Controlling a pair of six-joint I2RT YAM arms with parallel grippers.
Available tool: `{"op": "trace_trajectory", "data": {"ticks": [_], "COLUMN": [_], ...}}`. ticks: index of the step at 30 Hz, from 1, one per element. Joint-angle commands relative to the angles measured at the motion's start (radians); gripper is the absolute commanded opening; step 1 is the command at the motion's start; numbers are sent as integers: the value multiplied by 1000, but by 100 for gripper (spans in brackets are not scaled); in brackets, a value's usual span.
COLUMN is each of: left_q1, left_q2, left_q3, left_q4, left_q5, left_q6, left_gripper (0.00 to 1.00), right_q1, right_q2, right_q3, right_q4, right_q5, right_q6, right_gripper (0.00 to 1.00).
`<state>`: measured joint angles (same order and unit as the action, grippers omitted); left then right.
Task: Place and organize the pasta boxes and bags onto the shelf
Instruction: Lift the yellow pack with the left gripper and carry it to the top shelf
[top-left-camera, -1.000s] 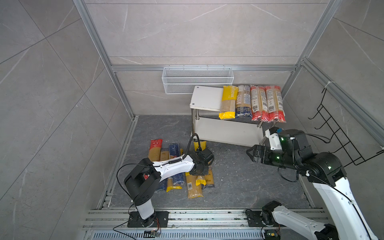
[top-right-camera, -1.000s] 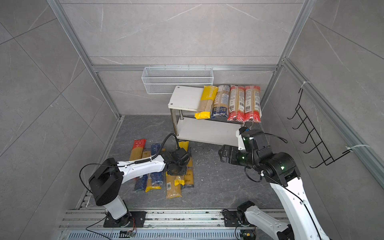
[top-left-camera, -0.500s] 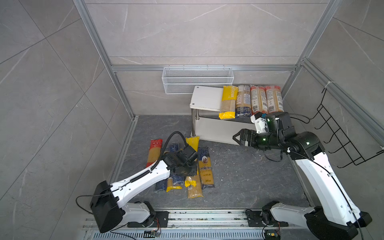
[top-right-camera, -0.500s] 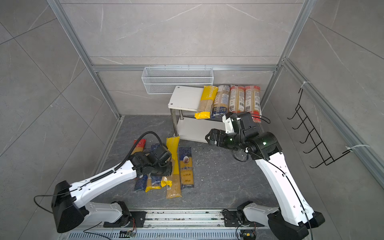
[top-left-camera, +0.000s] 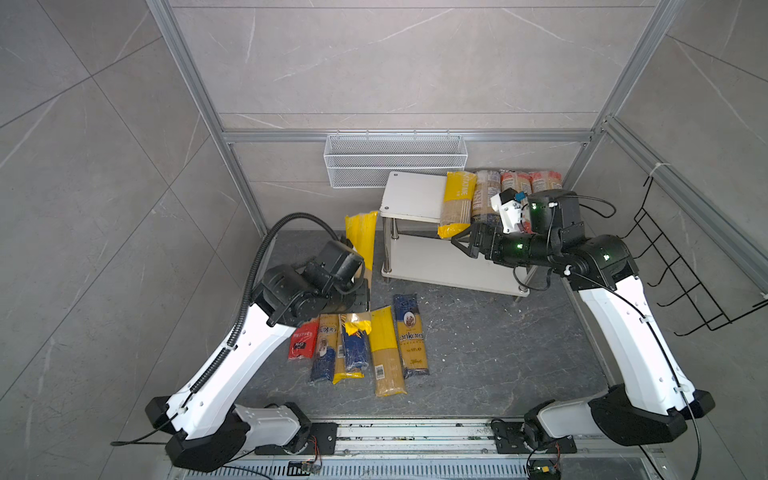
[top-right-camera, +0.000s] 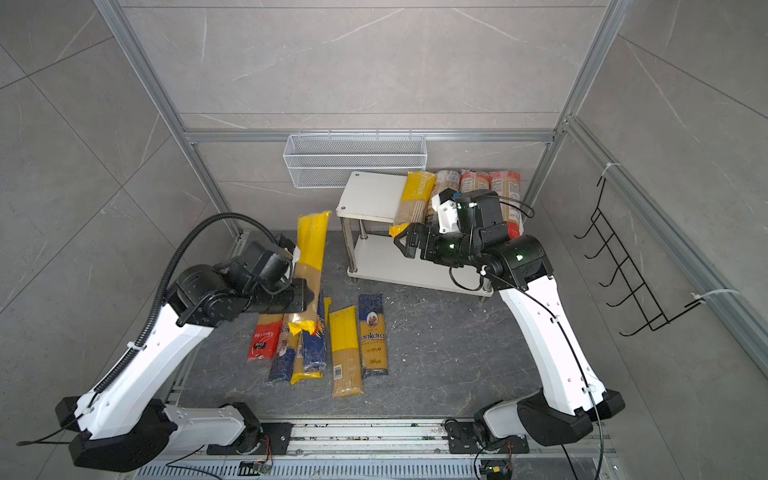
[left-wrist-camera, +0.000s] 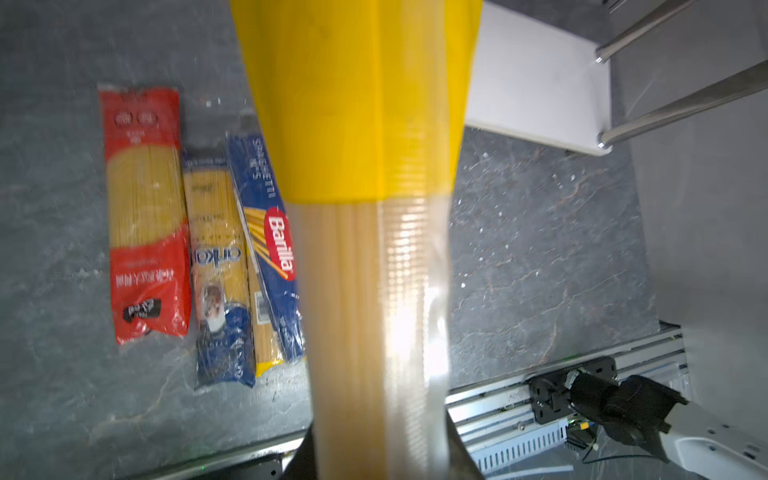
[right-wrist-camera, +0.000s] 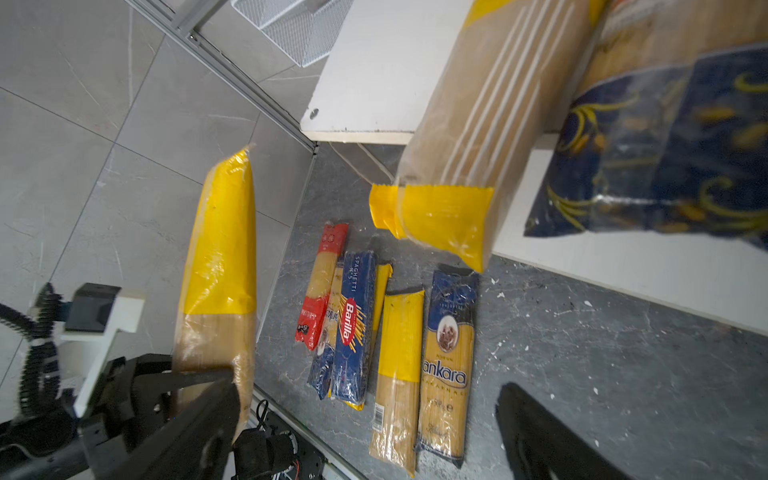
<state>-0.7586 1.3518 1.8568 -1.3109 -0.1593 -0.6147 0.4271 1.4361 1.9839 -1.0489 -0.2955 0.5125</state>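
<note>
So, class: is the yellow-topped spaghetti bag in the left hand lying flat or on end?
Roughly flat. The spaghetti bag points yellow end to the back, left hand shut on its clear part.

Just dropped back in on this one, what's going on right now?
The left tool is shut on a yellow-ended spaghetti bag, holding it raised off the floor beside the shelf. The right tool hangs open and empty at the shelf's front edge, by the four packs lying on its top board. About six more packs lie on the floor.
</note>
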Motion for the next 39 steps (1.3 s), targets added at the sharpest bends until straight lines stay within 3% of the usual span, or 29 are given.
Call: {"op": "trace_trajectory", "data": {"ticks": [1, 6, 10, 13, 20, 27, 39], "left_q1": [32, 115, 177, 205, 206, 206, 229], "left_q2": [122, 350, 531, 574, 646, 691, 761], "left_q3": [249, 580, 813, 814, 834, 856, 884], "left_q4": [16, 15, 40, 148, 288, 379, 496], "left_q5": [-26, 92, 230, 349, 500, 565, 658], "left_q6": [167, 279, 295, 251, 177, 127, 64], "left_gripper": [0, 0, 0, 0, 0, 0, 2], "right_q1": [7, 4, -2, -11, -43, -83, -112], "right_q2": [16, 21, 14, 5, 24, 83, 88], "right_q3": [52, 88, 103, 119, 191, 273, 233], "right_q4": [6, -20, -45, -70, -141, -181, -141], "right_q5": [20, 77, 124, 157, 191, 159, 108], "right_q6": [-5, -27, -36, -41, -64, -89, -63], "right_gripper": [100, 100, 100, 100, 100, 100, 100]}}
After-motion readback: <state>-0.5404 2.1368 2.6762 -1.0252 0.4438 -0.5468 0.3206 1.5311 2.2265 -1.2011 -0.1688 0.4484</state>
